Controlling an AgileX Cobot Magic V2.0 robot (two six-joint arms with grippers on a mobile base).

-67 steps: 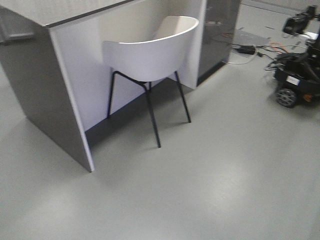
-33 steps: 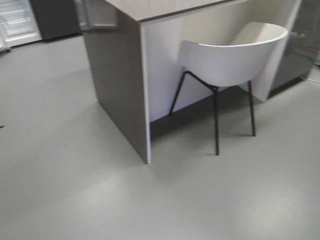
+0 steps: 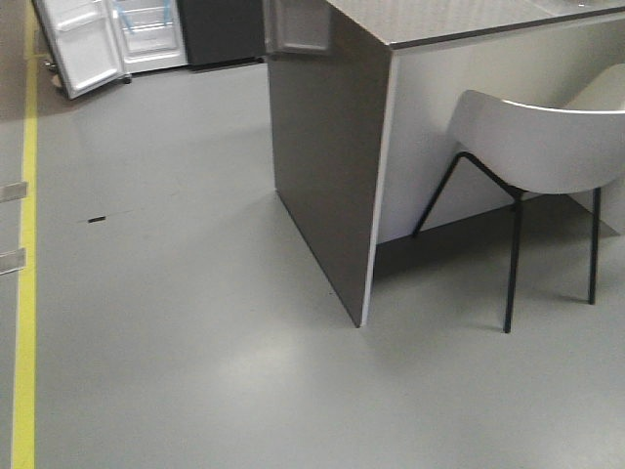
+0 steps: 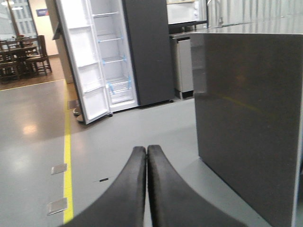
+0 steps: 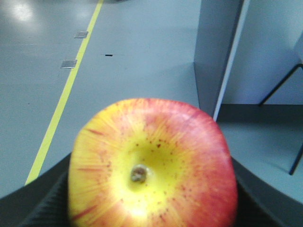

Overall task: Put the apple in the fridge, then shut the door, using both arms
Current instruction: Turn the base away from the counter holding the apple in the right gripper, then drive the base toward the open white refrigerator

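Note:
The apple (image 5: 151,165), red with yellow patches, fills the right wrist view stem end up. My right gripper (image 5: 152,184) is shut on it, and one black finger (image 5: 40,205) shows at each side. The fridge (image 4: 112,56) stands far ahead across the floor, its white shelves marked by blue tape. Its door (image 4: 84,71) hangs wide open to the left. In the front view the fridge (image 3: 148,29) and door (image 3: 83,49) are small at the top left. My left gripper (image 4: 146,151) is shut on nothing, its fingertips touching, and points toward the fridge.
The dark grey counter cabinet (image 3: 327,147) stands close on the right, with a white chair (image 3: 542,147) tucked behind it. A yellow floor line (image 3: 24,244) runs along the left beside metal floor plates (image 4: 59,169). Dining tables and chairs (image 4: 19,56) stand far left.
The front view has swung left: counter and chair slid to the right. The black wheeled robot left the view. The open fridge and the yellow line came in at the left.

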